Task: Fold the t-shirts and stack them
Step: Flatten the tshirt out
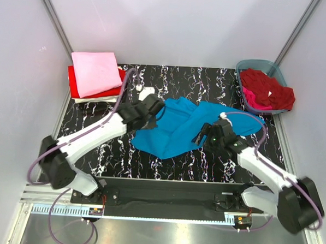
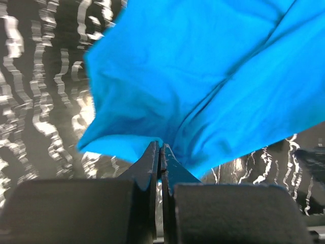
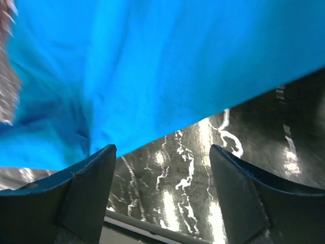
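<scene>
A black table (image 1: 170, 78) veined in white sits between plain white walls (image 1: 173, 24). At its far right corner a grey-blue tub (image 1: 248, 65) holds dark red and magenta shirts (image 1: 266, 89); at far left a folded pink shirt (image 1: 95, 72) tops a red shirt (image 1: 73, 83). Mid-table lies the crumpled turquoise shirt (image 1: 179, 131) — the left gripper (image 2: 160, 147) shut but empty above its left part, the right gripper (image 3: 162, 152) over its front edge, fingers spread apart — gripping nothing.

Spread t-shirt (image 1: 179, 128) centre; folded stack (image 1: 97, 75) back left; tub (image 1: 257, 62) back right.
</scene>
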Controlling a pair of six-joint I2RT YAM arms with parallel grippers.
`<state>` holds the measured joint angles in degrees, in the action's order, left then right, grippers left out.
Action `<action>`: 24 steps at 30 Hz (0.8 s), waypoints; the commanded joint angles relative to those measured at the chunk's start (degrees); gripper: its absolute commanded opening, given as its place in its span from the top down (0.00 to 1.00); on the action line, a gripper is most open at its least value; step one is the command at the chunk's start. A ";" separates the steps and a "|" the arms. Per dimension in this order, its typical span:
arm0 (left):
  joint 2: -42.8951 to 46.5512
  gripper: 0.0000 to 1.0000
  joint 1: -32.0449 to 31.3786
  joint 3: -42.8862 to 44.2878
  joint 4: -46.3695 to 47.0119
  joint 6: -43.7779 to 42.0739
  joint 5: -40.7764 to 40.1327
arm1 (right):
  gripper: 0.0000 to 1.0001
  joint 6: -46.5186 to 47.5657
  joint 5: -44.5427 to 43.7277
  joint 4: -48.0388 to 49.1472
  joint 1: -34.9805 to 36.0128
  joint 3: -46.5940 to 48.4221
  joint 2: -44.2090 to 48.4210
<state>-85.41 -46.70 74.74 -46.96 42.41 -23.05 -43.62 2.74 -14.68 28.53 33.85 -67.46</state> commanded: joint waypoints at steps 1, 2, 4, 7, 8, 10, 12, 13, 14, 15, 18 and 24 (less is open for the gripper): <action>6.82 1.00 -0.15 2.08 -6.03 2.23 -6.30 | 0.17 -6.47 -9.86 -6.41 -3.28 -1.85 8.82; 8.40 1.00 -0.06 2.16 -6.82 2.32 -7.00 | 0.17 -7.09 -9.69 -7.98 -5.31 -3.16 11.54; 12.79 1.00 0.03 2.51 -8.32 2.85 -8.06 | 0.17 -7.27 -7.67 -9.83 -12.92 -4.05 12.96; 17.46 1.00 0.03 3.66 -9.03 2.94 -8.24 | 0.18 -4.99 -1.09 -8.45 -20.42 -5.37 11.57; 19.21 1.00 0.03 4.09 -9.20 2.94 -8.24 | 0.18 -4.38 1.19 -6.96 -20.97 -4.67 8.69; 20.80 1.00 0.03 4.27 -9.73 2.94 -8.50 | 0.19 -2.62 1.91 -5.89 -21.15 -2.92 5.25; 22.56 1.00 0.03 3.75 -10.34 2.68 -9.03 | 0.23 -0.43 2.79 -5.36 -21.24 1.38 0.59; 23.09 1.00 0.03 2.09 -10.35 2.59 -9.12 | 0.26 0.28 2.79 -5.88 -21.24 3.40 -1.86; 23.96 1.00 0.03 0.77 -9.39 2.24 -9.12 | 0.26 1.07 2.79 -6.93 -21.24 7.51 -2.93; 24.58 1.00 0.03 -0.89 -8.51 1.71 -8.25 | 0.26 2.56 2.71 -7.29 -21.15 9.81 -3.98; 26.34 1.00 0.03 -8.80 -3.07 1.01 -5.01 | 0.26 5.37 3.23 -9.48 -21.15 19.39 -9.86; 28.63 1.00 -0.06 -24.98 8.98 2.23 0.19 | 0.26 9.33 6.57 -15.02 -20.98 37.41 -27.70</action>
<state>-58.11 -46.68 53.28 -46.61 44.29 -25.76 -38.30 6.76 -25.80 7.44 65.47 -88.44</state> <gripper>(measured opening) 0.013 0.733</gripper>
